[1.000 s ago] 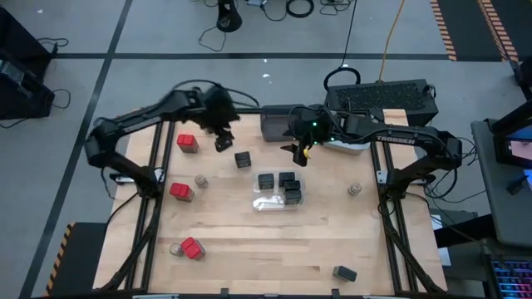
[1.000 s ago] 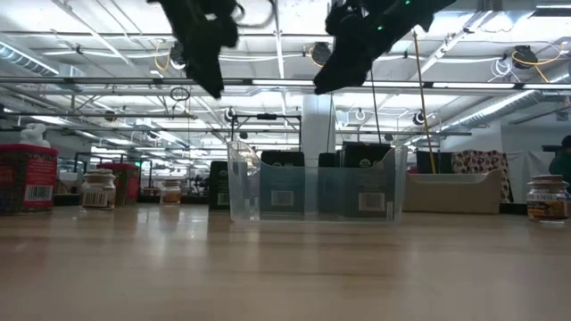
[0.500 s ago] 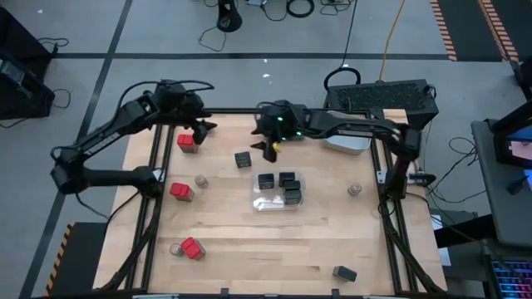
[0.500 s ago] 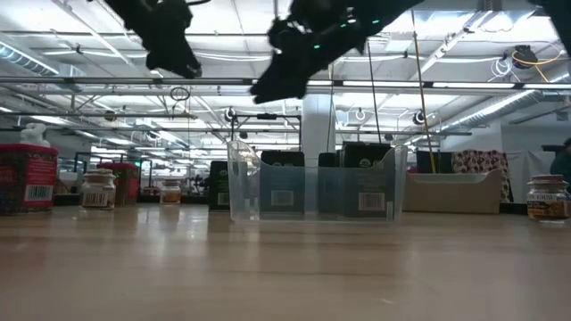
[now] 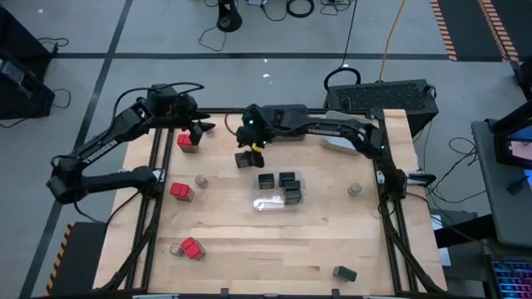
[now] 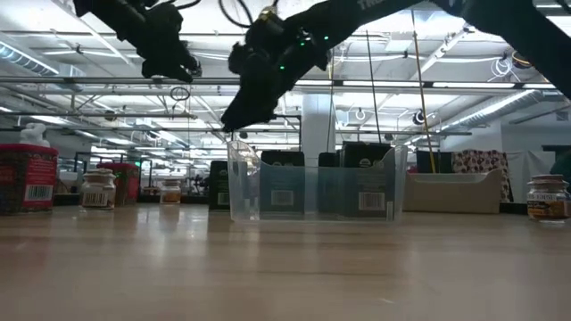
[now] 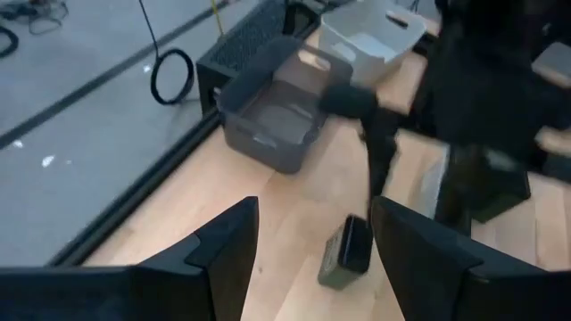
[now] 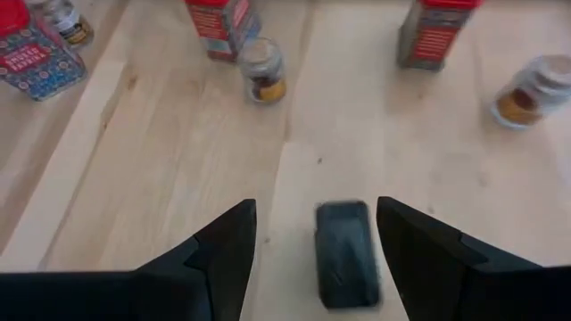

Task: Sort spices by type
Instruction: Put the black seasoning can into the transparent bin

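The table [image 5: 249, 241] is of pale wood with a black frame. On its left side stand boxy containers with red tops [image 5: 180, 190], and one [image 8: 28, 58] has a blue and white ornament pattern on its side. The small round jars [image 5: 200, 180] have tan lids and glass bodies. The loose box [image 5: 243, 159] near the far edge is black, as are those in the clear bin [image 5: 279, 189]. Both arms are dark. At the far edge sit a dark grey bin [image 7: 272, 116] and a light grey bin [image 7: 375, 31].
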